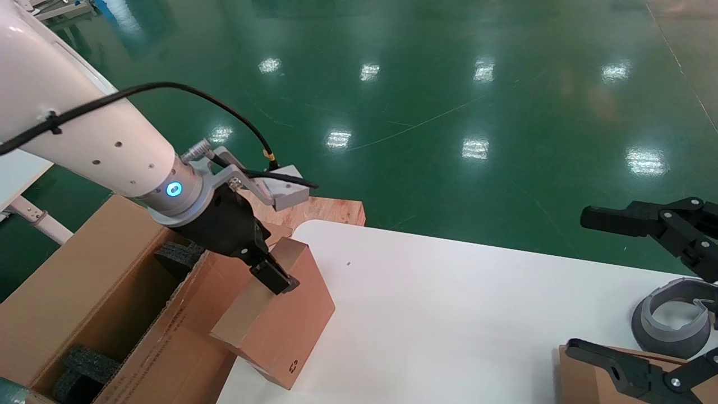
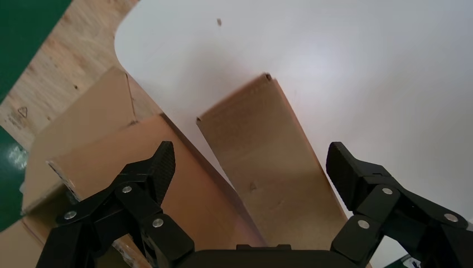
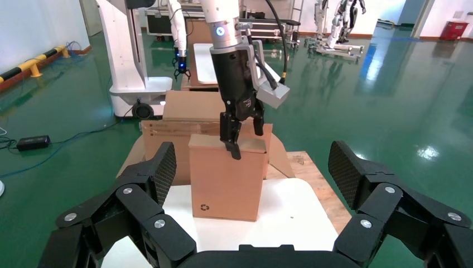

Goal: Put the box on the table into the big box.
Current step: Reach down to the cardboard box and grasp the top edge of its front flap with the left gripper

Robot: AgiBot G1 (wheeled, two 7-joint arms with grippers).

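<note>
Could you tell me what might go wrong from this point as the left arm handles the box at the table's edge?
1. The left tool stands open over the upright box's top, so a poorly centred grip could tip it.
2. The box stands at the table edge beside the big box; a nudge might drop it between them.
3. The big box's near flap stands up against the box and could snag it.

The right tool is parked, open.

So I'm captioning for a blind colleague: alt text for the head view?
The left gripper straddles the top edge of the box, standing at the white table edge beside the big box. The right gripper waits open.
</note>
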